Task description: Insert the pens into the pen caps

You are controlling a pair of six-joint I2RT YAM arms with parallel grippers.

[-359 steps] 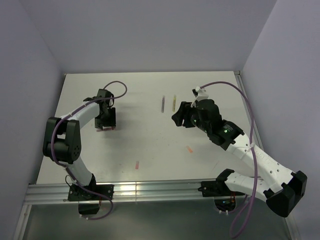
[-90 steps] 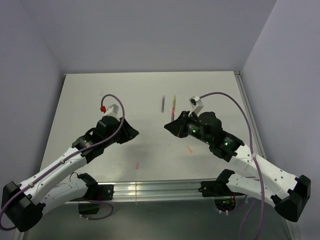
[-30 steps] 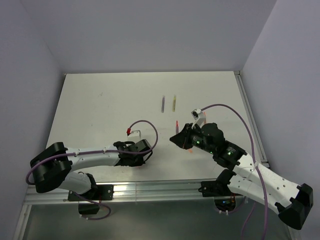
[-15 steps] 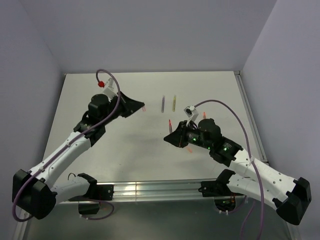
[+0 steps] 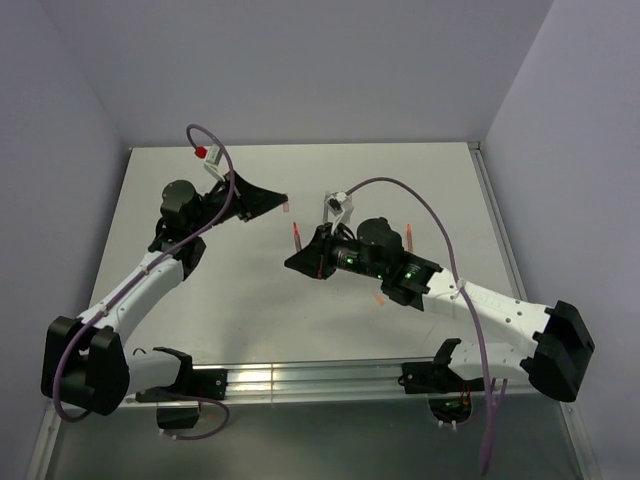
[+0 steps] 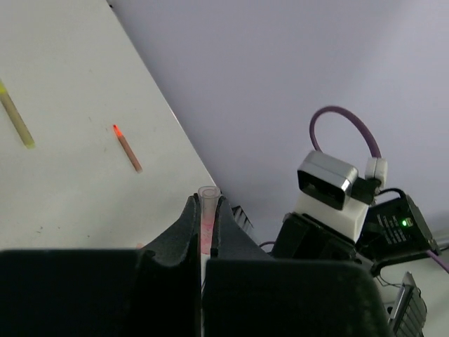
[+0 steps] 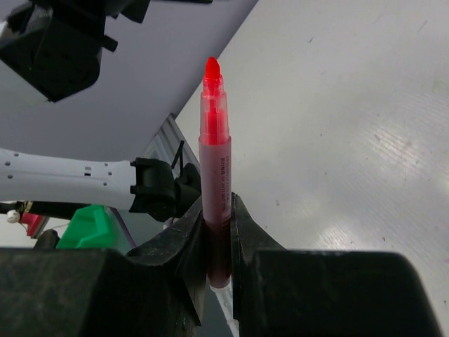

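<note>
Mid-frame in the top view, the right gripper (image 7: 216,210) has its jaws clamped low on the pink-red pen (image 7: 213,151), leaving the tip free. Just above it, the left gripper (image 6: 205,207) pinches the pink cap (image 6: 208,193) with its mouth outward to receive the tip. Both are held off the tabletop (image 5: 250,300).

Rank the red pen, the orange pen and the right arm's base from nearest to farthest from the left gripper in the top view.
1. The red pen, held in the right gripper, just near-right of the left gripper and its pink cap.
2. The orange pen, lying well off to the right.
3. The right arm's base, at the near edge, right side.
</note>
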